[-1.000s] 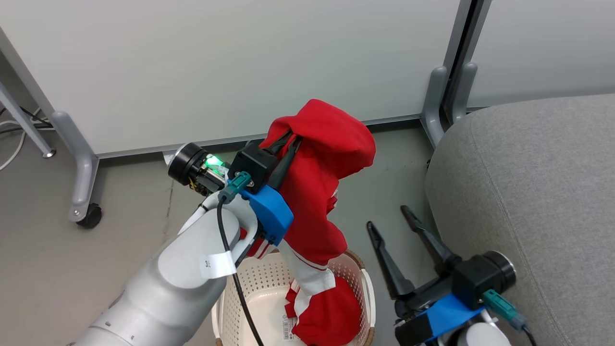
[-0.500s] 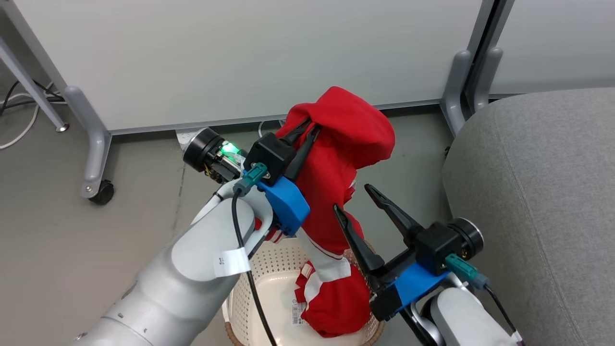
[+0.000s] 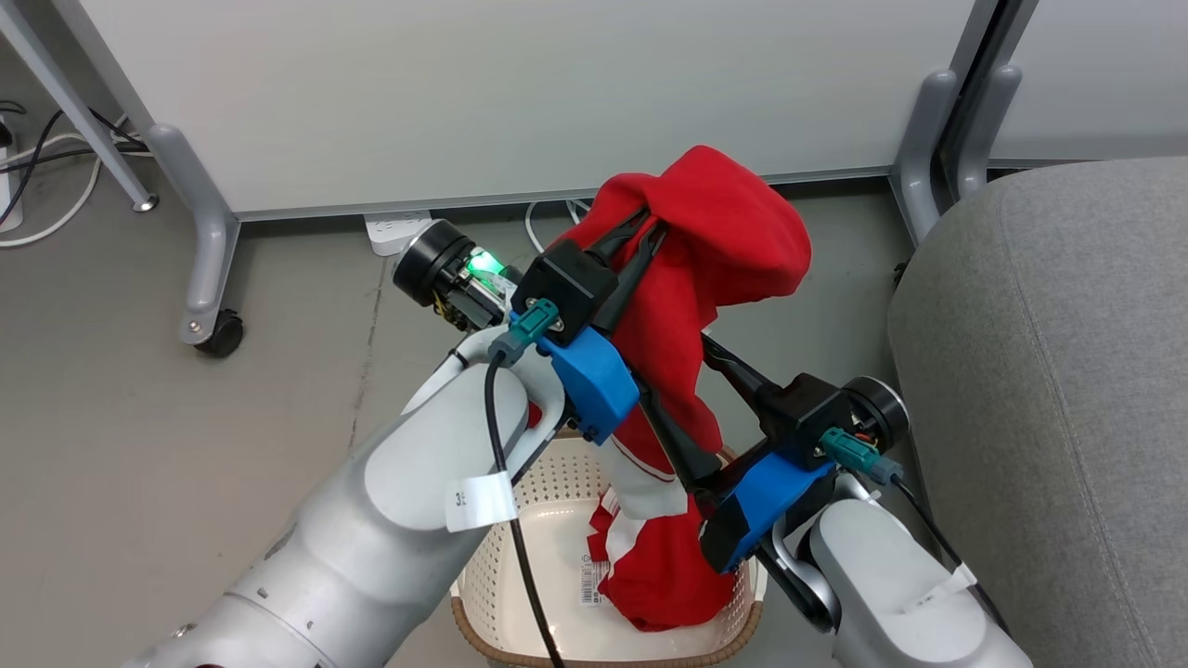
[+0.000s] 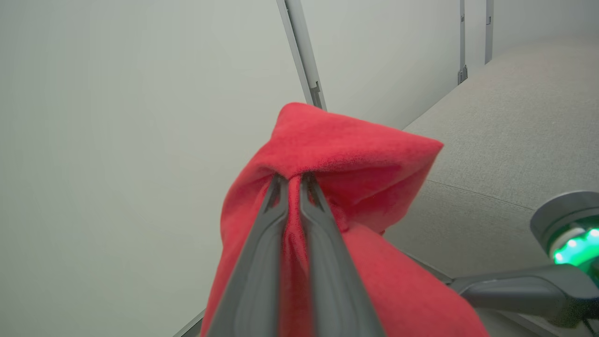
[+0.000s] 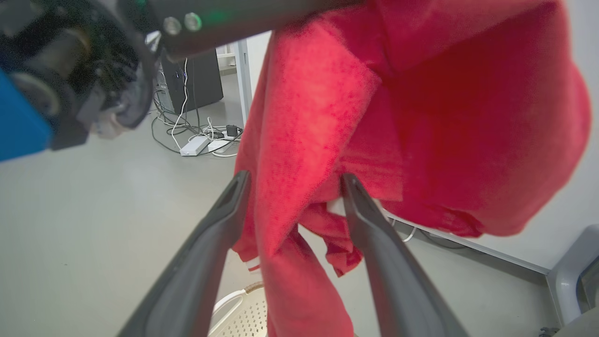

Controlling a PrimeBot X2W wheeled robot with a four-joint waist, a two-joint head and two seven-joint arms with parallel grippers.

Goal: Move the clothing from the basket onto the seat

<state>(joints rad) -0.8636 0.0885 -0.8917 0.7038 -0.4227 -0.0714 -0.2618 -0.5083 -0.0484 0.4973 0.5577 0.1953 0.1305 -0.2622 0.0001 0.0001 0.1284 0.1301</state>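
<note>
We hold the clothing [image 3: 733, 223] high with our left end effector [image 4: 294, 180]. Its two fingers [image 4: 259, 262] are pressed together on a fold near the top, so the red fabric drapes over them like a hood and hangs down in a long column. The lower end sits bunched inside the basket [image 3: 548, 482], which stands on the floor [image 3: 186, 464] just beside the seat [image 3: 1049, 371]. Whether that bottom bunch is the same garment's tail or a second piece, we cannot tell.

Our right end effector [image 5: 295, 177] is spread, one finger on each side of the hanging column partway down, not closed on it. We judge this placement is meant to give a second grip lower down. With two holds, the long cloth should clear the basket and not drag when we carry it across to the seat on our right.
</note>
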